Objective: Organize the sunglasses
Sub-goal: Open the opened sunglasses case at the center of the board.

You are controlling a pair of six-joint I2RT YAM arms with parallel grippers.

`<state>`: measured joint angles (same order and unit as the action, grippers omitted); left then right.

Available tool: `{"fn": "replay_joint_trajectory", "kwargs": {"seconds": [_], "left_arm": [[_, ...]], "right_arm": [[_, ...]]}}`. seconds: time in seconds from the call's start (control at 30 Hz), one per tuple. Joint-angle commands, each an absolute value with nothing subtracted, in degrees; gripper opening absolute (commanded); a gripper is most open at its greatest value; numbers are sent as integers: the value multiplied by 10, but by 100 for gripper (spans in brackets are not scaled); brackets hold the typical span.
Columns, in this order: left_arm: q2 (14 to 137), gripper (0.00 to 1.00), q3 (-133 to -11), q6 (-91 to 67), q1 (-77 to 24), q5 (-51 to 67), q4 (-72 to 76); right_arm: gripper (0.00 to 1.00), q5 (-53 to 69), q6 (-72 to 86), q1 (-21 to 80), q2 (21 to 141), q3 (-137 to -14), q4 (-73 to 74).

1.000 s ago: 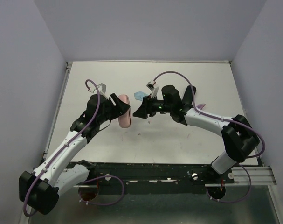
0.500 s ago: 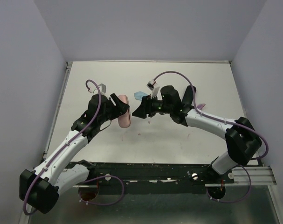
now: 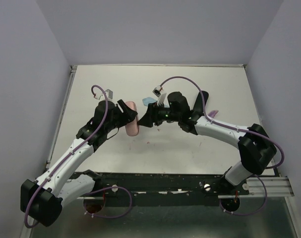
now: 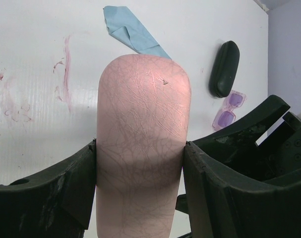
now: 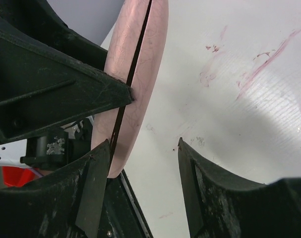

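Sunglasses (image 4: 228,110) beside black case (image 4: 224,68); pink case (image 4: 143,109) in left gripper (image 4: 140,148)

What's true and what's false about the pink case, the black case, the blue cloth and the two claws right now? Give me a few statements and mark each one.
1. The left claw grips the pink case. True.
2. The right claw holds the black case. False: the black case lies on the table, next to the purple sunglasses.
3. The blue cloth lies on the table beyond the pink case. True.
4. The right claw is shut. False: its jaws stand apart, beside the pink case.
5. The pink case is wide open. False: only a thin dark seam shows along it.
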<state>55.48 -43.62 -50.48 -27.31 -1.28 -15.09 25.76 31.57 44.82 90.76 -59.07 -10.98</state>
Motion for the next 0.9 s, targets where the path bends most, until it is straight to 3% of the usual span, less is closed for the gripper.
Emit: {"fn": "replay_joint_trajectory", "kwargs": {"seconds": [0.0,0.13,0.27,0.4,0.57,0.73,0.87], "left_arm": [[544,0,-453,-512,-280,-23,-139],[527,0,-444,-517,-281,17,-122],[505,0,-427,-521,-280,55,-102],[493,0,-416,-524,-281,92,-86],[488,0,-408,-517,-281,146,-57],[477,0,-403,-500,-279,157,-53],[468,0,-416,-466,-280,121,-116]], "right_arm": [[65,230,327,456,931,-607,-100],[62,143,334,456,943,-606,-67],[60,133,339,457,949,-598,-76],[57,159,333,456,958,-591,-114],[55,313,324,457,974,-584,-216],[10,312,328,457,946,-557,-258],[1,229,318,447,908,-552,-192]]}}
